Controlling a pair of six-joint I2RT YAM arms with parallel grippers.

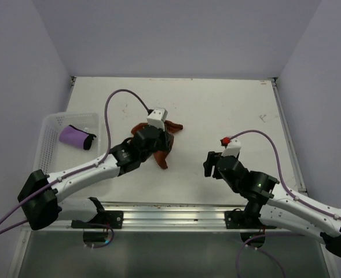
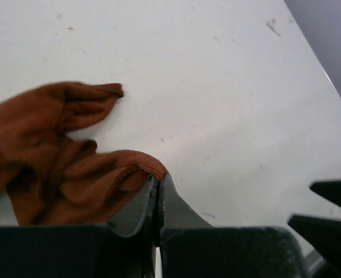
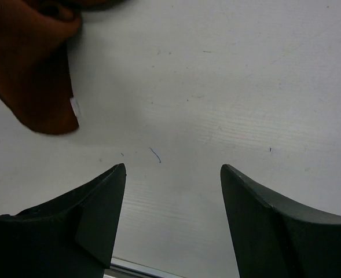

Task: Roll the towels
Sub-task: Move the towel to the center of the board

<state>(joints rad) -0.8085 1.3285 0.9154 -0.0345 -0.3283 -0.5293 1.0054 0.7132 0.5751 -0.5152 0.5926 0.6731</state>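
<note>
- My left gripper: jaws pressed together, pinching a hemmed edge of the orange towel at the tips.
- Orange towel: crumpled, not rolled, held up by my left gripper, left of centre. In my left wrist view most of it bunches to the left of my fingers, with one corner pointing toward the far side. From above, one fold shows beyond my left wrist and a tail trails on its near side.
- My right gripper: jaws spread wide, holding nothing, with bare table between them. It sits to the right of the orange towel. The towel's tail shows only in the upper left corner of my right wrist view, apart from my fingers.
- Purple towel: a rolled bundle with a dark end, lying inside the basket.
- Basket: white, at the table's left edge, well apart from both grippers.
</note>
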